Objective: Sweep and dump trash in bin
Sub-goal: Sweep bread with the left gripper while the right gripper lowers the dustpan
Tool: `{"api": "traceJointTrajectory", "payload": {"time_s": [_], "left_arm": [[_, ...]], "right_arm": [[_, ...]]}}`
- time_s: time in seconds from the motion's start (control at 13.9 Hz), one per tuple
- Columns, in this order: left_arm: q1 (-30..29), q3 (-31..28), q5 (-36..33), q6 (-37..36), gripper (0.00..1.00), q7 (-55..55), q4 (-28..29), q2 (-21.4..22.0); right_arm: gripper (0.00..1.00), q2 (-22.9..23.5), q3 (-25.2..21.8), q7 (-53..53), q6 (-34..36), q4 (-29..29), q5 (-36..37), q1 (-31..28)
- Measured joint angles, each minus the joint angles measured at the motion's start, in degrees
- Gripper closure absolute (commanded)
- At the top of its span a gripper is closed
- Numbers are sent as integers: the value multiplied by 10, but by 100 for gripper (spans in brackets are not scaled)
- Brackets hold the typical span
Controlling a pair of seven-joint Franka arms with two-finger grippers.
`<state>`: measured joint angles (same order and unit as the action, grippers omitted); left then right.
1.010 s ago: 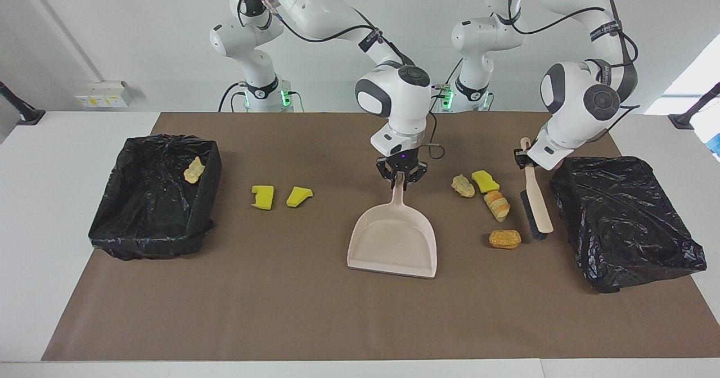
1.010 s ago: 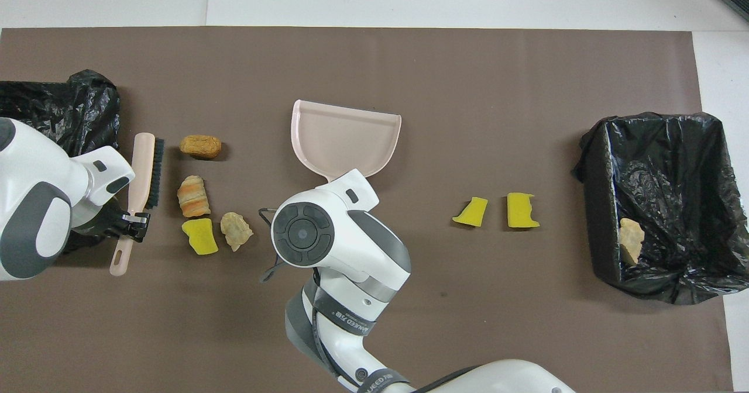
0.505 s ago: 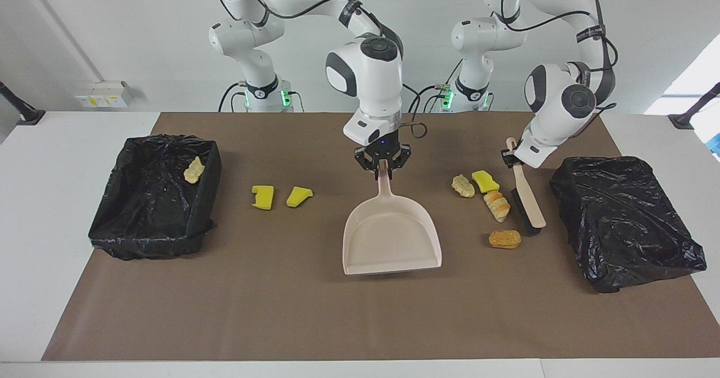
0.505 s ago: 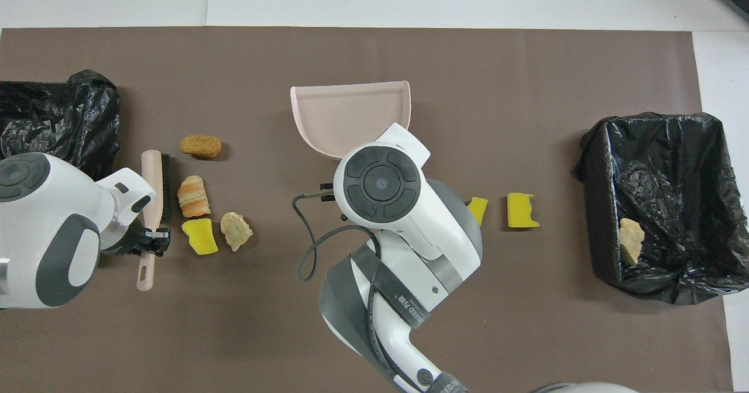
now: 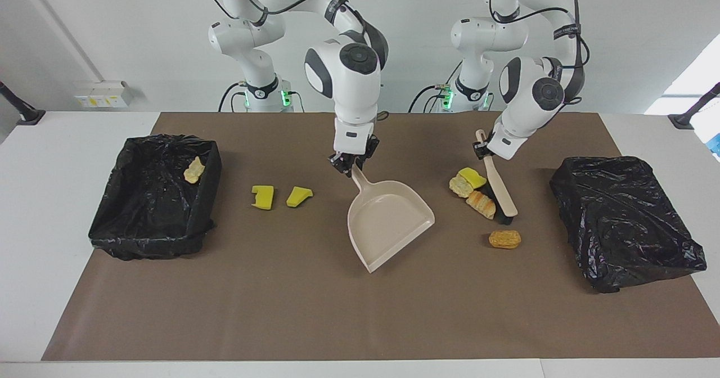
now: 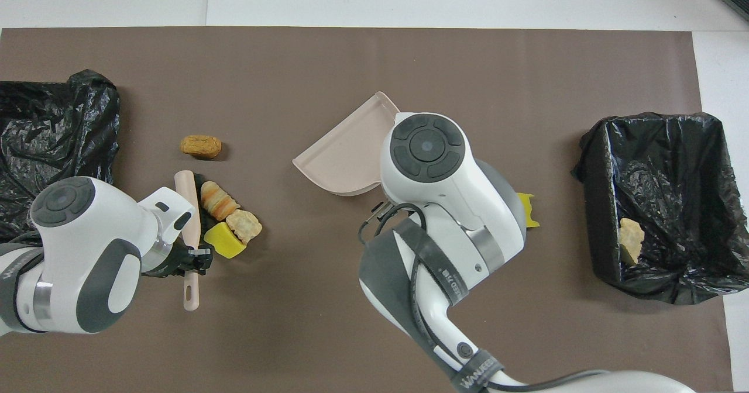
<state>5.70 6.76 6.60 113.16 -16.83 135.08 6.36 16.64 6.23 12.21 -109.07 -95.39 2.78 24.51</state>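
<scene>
My right gripper (image 5: 350, 170) is shut on the handle of the beige dustpan (image 5: 388, 223) (image 6: 342, 159), whose mouth is angled toward the left arm's end. My left gripper (image 5: 481, 150) (image 6: 196, 252) is shut on the beige brush (image 5: 499, 189) (image 6: 188, 206). The brush's bristles press against a bunch of trash: a yellow sponge chunk (image 5: 471, 178) (image 6: 222, 242), a pale lump (image 5: 458, 185) (image 6: 244, 224) and a bread roll (image 5: 481, 203) (image 6: 219, 200). A brown roll (image 5: 504, 239) (image 6: 201, 146) lies apart, farther from the robots. Two yellow chunks (image 5: 262, 196) (image 5: 298, 196) lie toward the right arm's end.
A black-lined bin (image 5: 154, 220) (image 6: 661, 165) at the right arm's end holds one pale lump (image 5: 194, 170) (image 6: 631, 238). Another black-lined bin (image 5: 624, 220) (image 6: 52, 130) stands at the left arm's end. A brown mat (image 5: 281, 310) covers the table.
The right gripper swung the dustpan's mouth toward the trash pile and shifted toward the right arm's end. The left gripper swept the brush sideways, pushing three pieces together toward the dustpan.
</scene>
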Motion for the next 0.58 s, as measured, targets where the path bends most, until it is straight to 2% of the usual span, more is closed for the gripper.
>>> {"api": "traceJointTrajectory", "payload": {"time_s": [0.22, 0.36, 0.58], "left_arm": [[3, -5, 5, -10, 100, -9, -14, 3], [-11, -12, 5, -47, 100, -9, -31, 8], [-17, -14, 5, -75, 100, -9, -8, 31]], "right_arm": [[100, -5, 0, 158, -23, -35, -15, -29], [100, -18, 0, 228, -49, -74, -15, -30], [100, -41, 0, 366, -63, -118, -15, -35]]}}
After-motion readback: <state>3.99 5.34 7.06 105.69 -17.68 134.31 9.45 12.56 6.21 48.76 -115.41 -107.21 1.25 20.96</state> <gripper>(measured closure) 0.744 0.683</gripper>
